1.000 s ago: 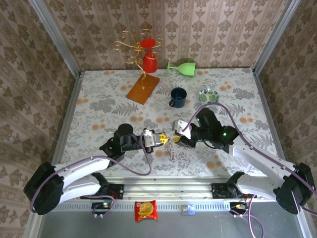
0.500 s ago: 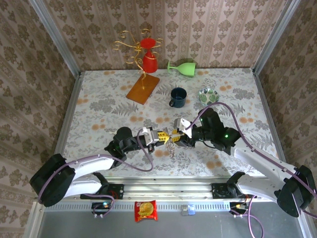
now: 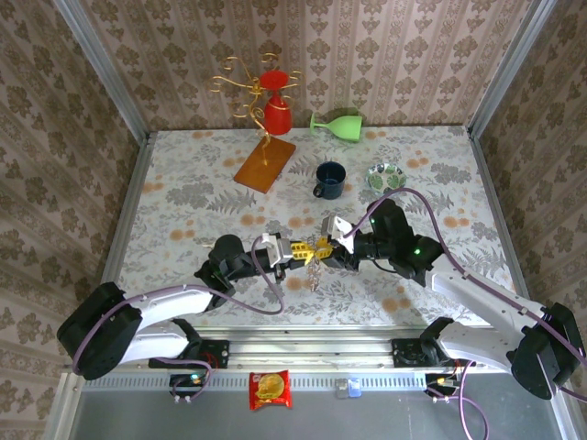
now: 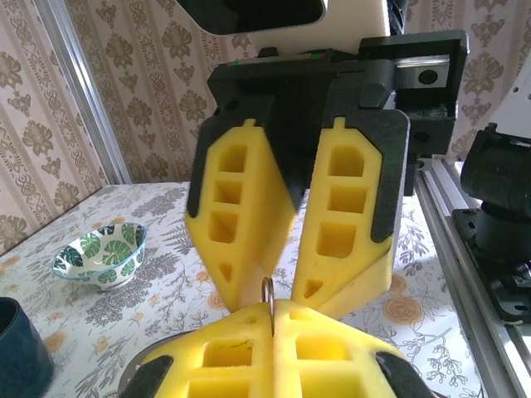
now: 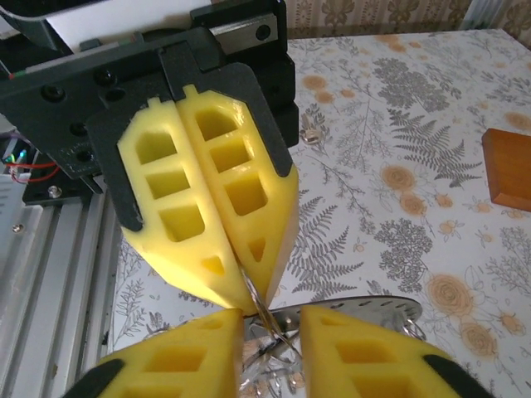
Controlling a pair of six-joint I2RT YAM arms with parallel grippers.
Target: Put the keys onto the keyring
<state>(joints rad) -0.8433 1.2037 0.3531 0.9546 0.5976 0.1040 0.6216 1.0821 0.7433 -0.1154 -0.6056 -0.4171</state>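
My left gripper (image 3: 295,249) is clenched: in the right wrist view its two yellow fingers (image 5: 207,207) press flat together, and their tips pinch the thin rim of the keyring (image 5: 365,309). From there the ring runs down as a thin wire loop above the table (image 3: 183,202). In my left wrist view the same ring shows edge-on as a slim loop standing up from the seam between my closed pads. My right gripper (image 3: 327,249) faces the left one nose to nose, near the middle of the table's near half. Its jaws stand partly apart in a narrow V, one tip on each side of the ring's edge. I see a gap between each pad and the metal, so it grasps nothing that I can make out. The keys (image 3: 314,274) show from above as a small silvery cluster just on the near side of the two sets of fingertips. In the right wrist view they are a blurred tangle low between my right fingers, and I cannot tell whether any key is threaded on the ring. Well beyond the grippers stand a mug (image 3: 329,180) and a bowl (image 3: 386,175).
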